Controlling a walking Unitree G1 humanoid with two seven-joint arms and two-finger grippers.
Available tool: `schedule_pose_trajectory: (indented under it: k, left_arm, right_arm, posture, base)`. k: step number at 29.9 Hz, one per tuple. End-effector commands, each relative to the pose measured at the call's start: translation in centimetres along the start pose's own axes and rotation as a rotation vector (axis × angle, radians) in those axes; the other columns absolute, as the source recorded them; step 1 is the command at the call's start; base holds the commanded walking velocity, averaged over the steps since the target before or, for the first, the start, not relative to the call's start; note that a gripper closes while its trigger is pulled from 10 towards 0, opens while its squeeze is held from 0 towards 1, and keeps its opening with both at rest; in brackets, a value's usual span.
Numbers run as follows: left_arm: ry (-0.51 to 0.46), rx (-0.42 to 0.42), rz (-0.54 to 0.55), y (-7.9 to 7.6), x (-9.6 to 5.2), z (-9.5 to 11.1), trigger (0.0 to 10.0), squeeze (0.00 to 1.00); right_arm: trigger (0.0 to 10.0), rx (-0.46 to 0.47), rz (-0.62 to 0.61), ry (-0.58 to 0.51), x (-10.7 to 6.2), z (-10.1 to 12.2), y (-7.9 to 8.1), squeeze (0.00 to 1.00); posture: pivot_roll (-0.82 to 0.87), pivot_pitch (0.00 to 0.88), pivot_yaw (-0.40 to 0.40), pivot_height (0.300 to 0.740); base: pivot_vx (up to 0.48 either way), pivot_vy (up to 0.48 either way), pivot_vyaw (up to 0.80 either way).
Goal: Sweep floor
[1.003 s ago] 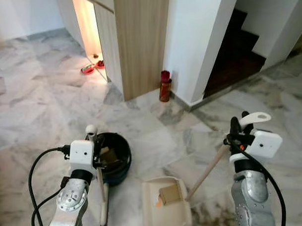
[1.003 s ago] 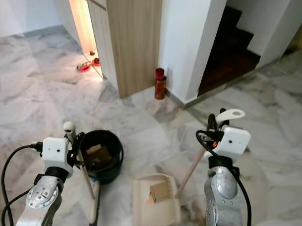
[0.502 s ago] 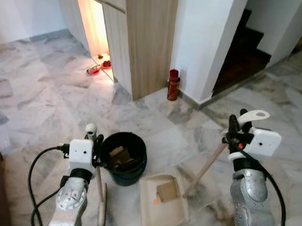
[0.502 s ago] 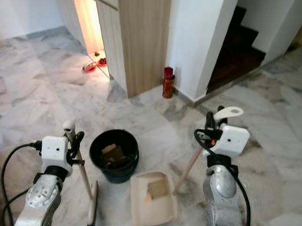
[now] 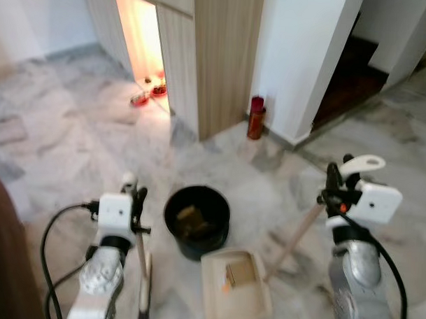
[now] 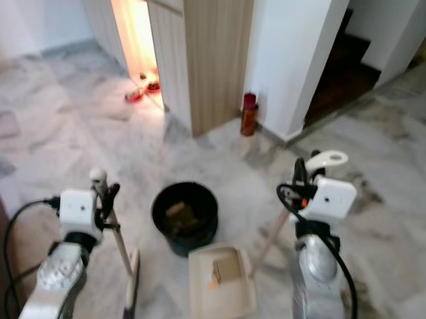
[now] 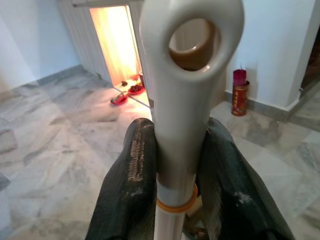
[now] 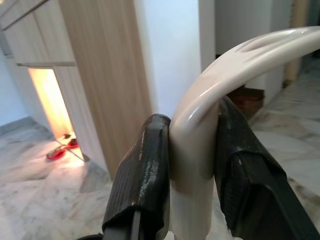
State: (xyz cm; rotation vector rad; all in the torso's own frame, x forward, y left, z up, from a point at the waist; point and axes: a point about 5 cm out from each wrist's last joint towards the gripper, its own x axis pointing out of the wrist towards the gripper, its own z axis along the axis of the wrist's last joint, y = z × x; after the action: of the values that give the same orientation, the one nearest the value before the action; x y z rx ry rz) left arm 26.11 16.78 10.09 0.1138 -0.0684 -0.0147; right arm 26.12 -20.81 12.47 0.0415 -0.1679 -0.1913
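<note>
My left gripper (image 7: pixel 177 145) is shut on the cream broom handle (image 5: pixel 129 179), whose shaft slants down to the brush head (image 5: pixel 144 297) on the marble floor. My right gripper (image 8: pixel 192 150) is shut on the curved cream grip of the dustpan handle (image 5: pixel 360 163). Its wooden shaft runs down to the cream dustpan (image 5: pixel 236 290), which lies on the floor with a brown scrap in it. A black bucket (image 5: pixel 197 222) with brown debris inside stands just beyond the dustpan, between my two arms.
A red canister (image 5: pixel 256 117) stands at the foot of the white wall beside a wooden cabinet panel (image 5: pixel 223 55). Red bowls (image 5: pixel 149 94) lie in a lit opening at the back left. Dark stairs (image 5: pixel 352 73) are at the back right. Something dark brown (image 5: pixel 0 250) borders the left edge.
The whole view has shifted and blurred as I move. The bucket now lies closer to the dustpan, almost straight beyond it. Both grippers keep their hold.
</note>
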Motion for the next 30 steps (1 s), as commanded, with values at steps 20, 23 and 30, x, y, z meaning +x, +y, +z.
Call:
schedule_pose_trajectory:
  k: [20,23,30]
  left_arm:
    - [-0.052,0.035,-0.067,0.2,2.5,1.1,10.0,0.0]
    - [-0.054,0.036,-0.076,0.1,2.7,1.2,10.0,0.0]
    - [-0.066,0.036,-0.079,-0.1,3.2,1.4,10.0,0.0]
  right_arm:
    - [10.0,-0.047,-0.046,-0.139,-3.7,4.5,-1.2,0.0]
    - [10.0,-0.032,-0.046,-0.18,-3.8,5.7,-0.8,0.0]
    - [10.0,0.017,0.073,-0.26,-2.8,8.4,1.7,0.0]
  posture:
    - [-0.11,0.0,0.103,0.74]
    - [-0.11,0.0,0.111,0.74]
    - [-0.1,0.0,0.097,0.74]
  base:
    - [0.0,0.0,0.0]
    - [0.0,0.0,0.0]
    - [0.0,0.0,0.0]
